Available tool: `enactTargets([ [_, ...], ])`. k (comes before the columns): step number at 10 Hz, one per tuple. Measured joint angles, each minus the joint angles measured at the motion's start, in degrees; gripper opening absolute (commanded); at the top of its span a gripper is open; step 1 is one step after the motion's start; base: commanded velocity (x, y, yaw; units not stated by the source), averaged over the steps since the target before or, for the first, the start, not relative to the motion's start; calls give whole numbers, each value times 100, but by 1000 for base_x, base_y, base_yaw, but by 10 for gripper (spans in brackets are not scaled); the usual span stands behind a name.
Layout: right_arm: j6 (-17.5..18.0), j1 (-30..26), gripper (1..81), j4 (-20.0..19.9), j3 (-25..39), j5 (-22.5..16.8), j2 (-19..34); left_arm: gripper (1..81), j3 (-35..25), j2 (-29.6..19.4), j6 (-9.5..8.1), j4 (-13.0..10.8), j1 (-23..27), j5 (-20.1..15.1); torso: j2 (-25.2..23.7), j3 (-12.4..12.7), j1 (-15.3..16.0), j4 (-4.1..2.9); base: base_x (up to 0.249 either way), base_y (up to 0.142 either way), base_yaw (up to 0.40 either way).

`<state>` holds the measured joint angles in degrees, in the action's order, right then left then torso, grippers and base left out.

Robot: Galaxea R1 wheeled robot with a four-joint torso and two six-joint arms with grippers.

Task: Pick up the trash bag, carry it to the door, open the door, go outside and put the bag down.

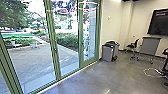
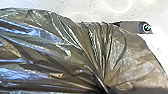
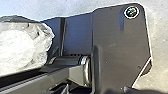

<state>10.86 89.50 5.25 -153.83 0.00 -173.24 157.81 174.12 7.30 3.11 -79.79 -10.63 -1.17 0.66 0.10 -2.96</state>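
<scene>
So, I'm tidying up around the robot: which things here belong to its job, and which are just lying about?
For the job:
- trash bag
- green-framed glass panels, one presumably the door
- paving outside

Not part of it:
- grey bin
- black chair
- wheeled stand
- wall screen
</scene>
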Motion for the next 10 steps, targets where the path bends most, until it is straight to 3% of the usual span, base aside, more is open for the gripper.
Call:
enactTargets([
  [10, 0, 7, 811, 0, -5, -2, 24, 10, -15, 15, 0, 0, -4, -2, 2, 0, -2, 0, 191, -105, 0],
])
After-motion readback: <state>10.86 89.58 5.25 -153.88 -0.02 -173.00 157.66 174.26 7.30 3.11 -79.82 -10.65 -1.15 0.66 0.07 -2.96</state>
